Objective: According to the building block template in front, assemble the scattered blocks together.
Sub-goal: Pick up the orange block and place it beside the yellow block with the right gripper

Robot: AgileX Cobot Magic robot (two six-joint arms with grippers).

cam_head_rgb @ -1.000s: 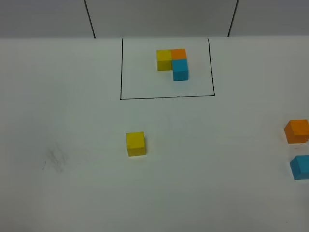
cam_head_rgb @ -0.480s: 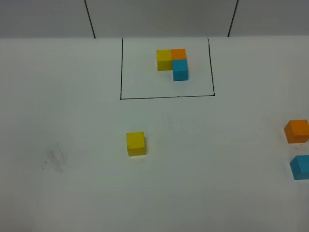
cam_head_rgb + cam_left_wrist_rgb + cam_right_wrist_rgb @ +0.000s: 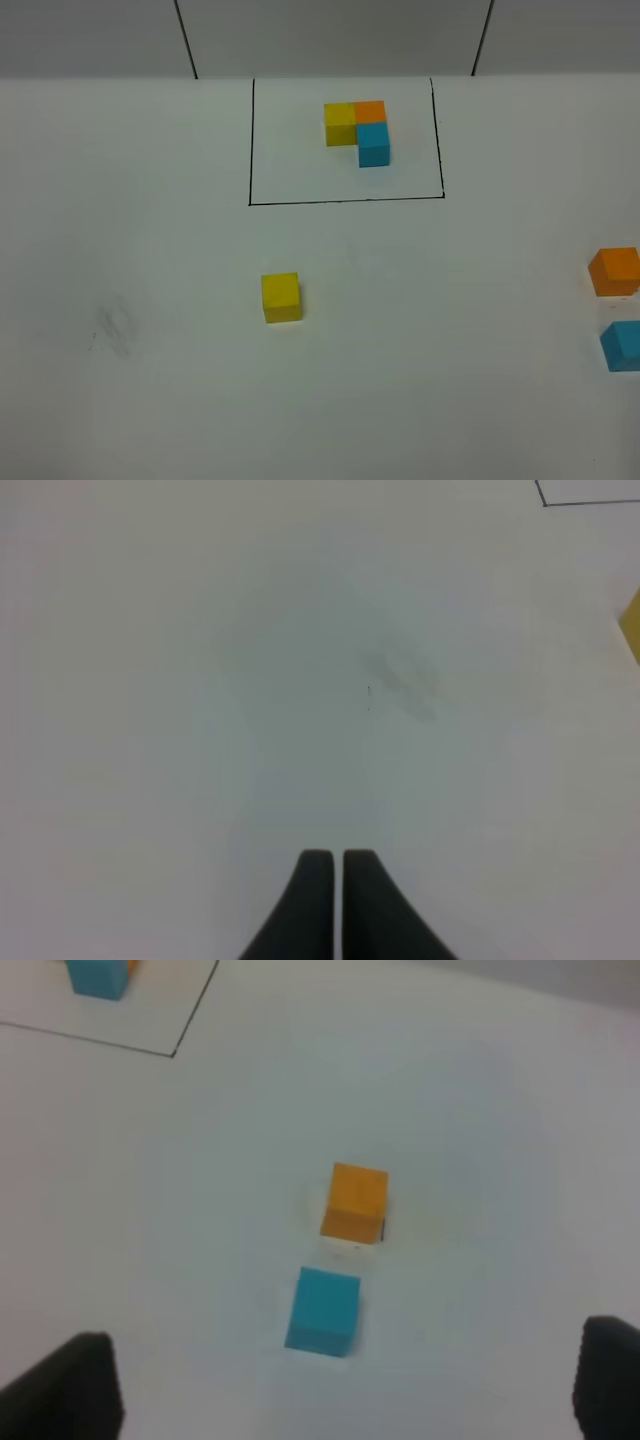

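My left fingers (image 3: 315,905) are pressed together above the desk (image 3: 130,420), and the yellow cube (image 3: 281,297) lies well off to their right. My right fingers (image 3: 75,1390) are spread wide, holding nothing. The light blue cube (image 3: 323,1311) lies ahead of them, in line with the gap, with the orange cube (image 3: 355,1202) just beyond it, not touching. The template (image 3: 357,130) sits inside its black frame (image 3: 250,140) at the far side.
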